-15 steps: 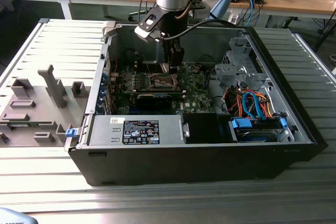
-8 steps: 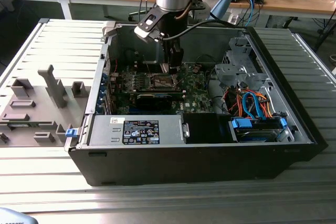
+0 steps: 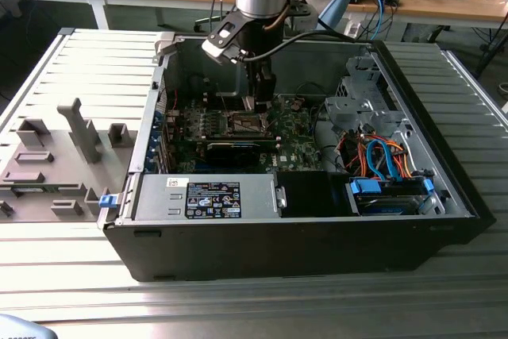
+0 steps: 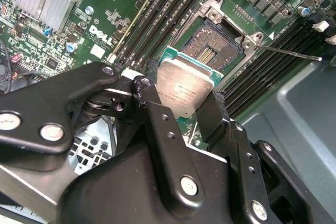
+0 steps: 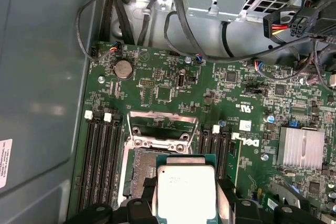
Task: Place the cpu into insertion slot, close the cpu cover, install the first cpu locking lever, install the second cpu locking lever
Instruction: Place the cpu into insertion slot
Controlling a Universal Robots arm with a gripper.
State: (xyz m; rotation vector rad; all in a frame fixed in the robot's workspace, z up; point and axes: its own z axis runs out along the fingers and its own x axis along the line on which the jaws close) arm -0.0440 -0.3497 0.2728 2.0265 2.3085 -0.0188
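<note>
Gripping the cpu [image 4: 185,85] by its edges just above the insertion slot [image 4: 212,48], the end effector [image 5: 186,187] should likely keep it level and squared with the rim while seating.

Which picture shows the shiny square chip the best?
The first wrist view: it looks nearly straight down on the cpu, so its silver top faces the camera. The second wrist view shows it tilted, partly behind a finger. In the exterior view it is too small to tell apart beneath the gripper.

Ribbed metal table [image 3: 79,291] under an open black computer case [image 3: 278,248] and grey fixture blocks [image 3: 55,156].
</note>
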